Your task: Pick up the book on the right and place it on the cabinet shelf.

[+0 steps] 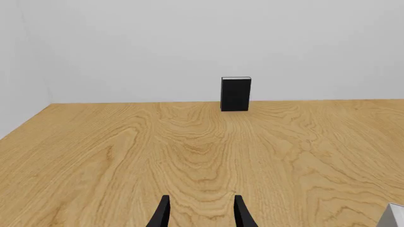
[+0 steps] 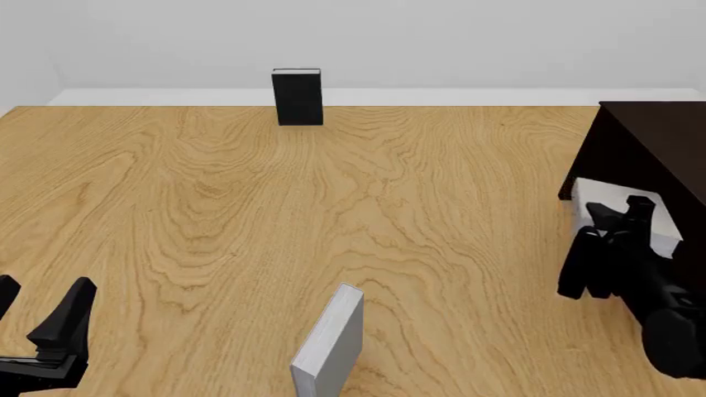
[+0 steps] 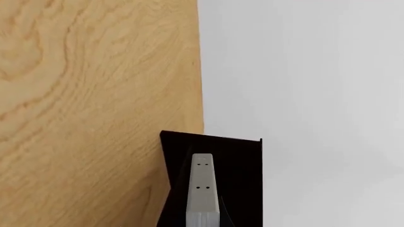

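The right gripper (image 2: 604, 222) clasps the book (image 2: 662, 217) at the cabinet (image 2: 662, 141) opening

Book (image 2: 613, 203) in cabinet (image 2: 651, 141) at right; black book (image 2: 298, 97) far behind.

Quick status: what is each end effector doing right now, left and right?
Left end effector: open, holding nothing, low over the table.
Right end effector: shut on the book, at the cabinet.
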Robot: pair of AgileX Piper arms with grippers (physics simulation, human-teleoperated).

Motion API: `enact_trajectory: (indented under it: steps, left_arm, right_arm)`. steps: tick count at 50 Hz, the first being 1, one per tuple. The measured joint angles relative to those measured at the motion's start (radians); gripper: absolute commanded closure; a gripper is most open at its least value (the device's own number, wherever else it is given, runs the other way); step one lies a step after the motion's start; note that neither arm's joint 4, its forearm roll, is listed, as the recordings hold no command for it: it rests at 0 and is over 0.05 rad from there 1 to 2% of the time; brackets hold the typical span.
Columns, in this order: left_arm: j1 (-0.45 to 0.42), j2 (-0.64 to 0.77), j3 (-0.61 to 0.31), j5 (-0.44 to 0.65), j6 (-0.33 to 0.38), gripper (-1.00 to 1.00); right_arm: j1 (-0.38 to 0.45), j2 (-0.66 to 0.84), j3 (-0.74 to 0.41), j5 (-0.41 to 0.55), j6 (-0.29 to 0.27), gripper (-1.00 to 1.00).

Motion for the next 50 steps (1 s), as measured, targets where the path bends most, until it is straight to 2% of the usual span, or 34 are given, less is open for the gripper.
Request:
enact_trajectory:
  steps: [50]
  left_arm:
    - [0.0,0.01,0.0,-0.01,-0.005,-1.0]
  right_arm:
    - [-0.097,0.154,-0.036,-0.09,-0.012,1.0]
